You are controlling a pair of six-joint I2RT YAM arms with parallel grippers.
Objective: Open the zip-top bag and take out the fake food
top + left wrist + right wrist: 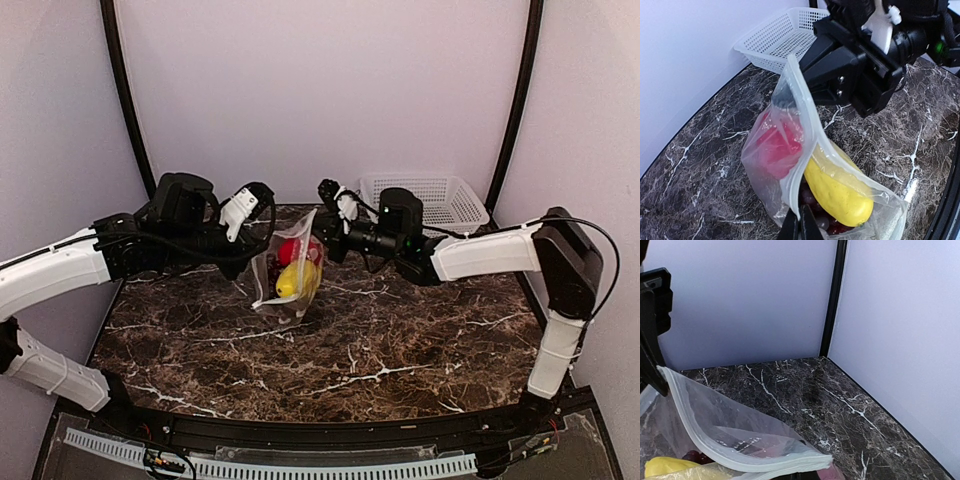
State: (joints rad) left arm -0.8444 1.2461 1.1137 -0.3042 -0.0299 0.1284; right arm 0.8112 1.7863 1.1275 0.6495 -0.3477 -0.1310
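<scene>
Left fingers (810,227): we see them closed tight, pinching one lip of the zip-top bag's mouth partway along the thick zip strip, whose near end hangs free.
Right fingers (810,75): closed as well, clamped on the far, upper end of the same strip (the left wrist view shows this best).
Bag position: it hangs over the middle of the desk (400,340), between the two arms, with the strip running as a slanted line from the right fingers down to its free near end.
Bag bottom: low over the desk; we cannot tell whether it touches.
Bag mouth: the strip is parted.
Fake food (290,278): all of it that we see is inside the bag.
Pieces: a yellow lemon (840,197) lies against the film on one side, a red piece (777,145) sits on the other side of the strip, and dark grapes (815,212) lie below them.
Basket (425,198): white lattice, at the far right of the desk behind the right arm, apart from the bag.
</scene>
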